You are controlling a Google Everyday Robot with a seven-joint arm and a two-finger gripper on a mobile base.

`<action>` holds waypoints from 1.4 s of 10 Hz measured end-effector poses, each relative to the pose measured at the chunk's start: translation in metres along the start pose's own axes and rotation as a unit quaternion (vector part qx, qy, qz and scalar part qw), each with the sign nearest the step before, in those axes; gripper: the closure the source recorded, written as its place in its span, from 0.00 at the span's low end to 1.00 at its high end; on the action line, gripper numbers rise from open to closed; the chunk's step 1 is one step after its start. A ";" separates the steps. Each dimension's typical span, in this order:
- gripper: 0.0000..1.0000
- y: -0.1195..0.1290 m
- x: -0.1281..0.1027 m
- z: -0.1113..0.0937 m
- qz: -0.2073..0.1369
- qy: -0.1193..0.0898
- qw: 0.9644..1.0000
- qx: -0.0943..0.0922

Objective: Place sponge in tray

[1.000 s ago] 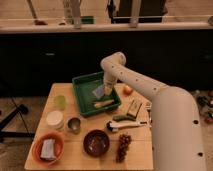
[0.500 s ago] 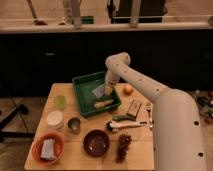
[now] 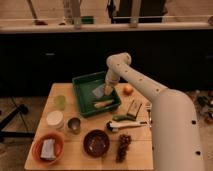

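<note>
The deep-green tray [image 3: 83,95] stands at the back middle of the wooden table. The blue-grey sponge [image 3: 98,92] lies inside it, toward its right side, with a pale elongated item [image 3: 103,104] just in front of it in the tray. My gripper [image 3: 108,89] hangs over the tray's right part, just right of and slightly above the sponge, at the end of the white arm [image 3: 135,80] that reaches in from the right.
An orange bowl [image 3: 47,148] with a paler grey pad sits front left, a dark maroon bowl [image 3: 96,142] front middle, grapes [image 3: 123,146] beside it. A cup [image 3: 60,101], white container [image 3: 54,119], metal can [image 3: 74,124], orange fruit [image 3: 128,89] and utensils [image 3: 125,124] lie around.
The arm's upper joint has shifted right and up a little, and the gripper has stayed at about the same height over the tray. The sponge stays in the tray.
</note>
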 end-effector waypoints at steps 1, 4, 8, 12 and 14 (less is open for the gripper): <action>0.99 0.000 -0.001 0.001 -0.002 -0.002 1.000 -0.002; 0.99 0.000 -0.003 0.002 -0.006 -0.008 1.000 -0.006; 0.80 0.001 -0.005 0.001 -0.025 -0.021 0.999 -0.009; 0.40 0.002 -0.005 -0.001 -0.037 -0.044 0.998 -0.016; 0.22 0.004 -0.005 -0.002 -0.042 -0.051 0.998 -0.019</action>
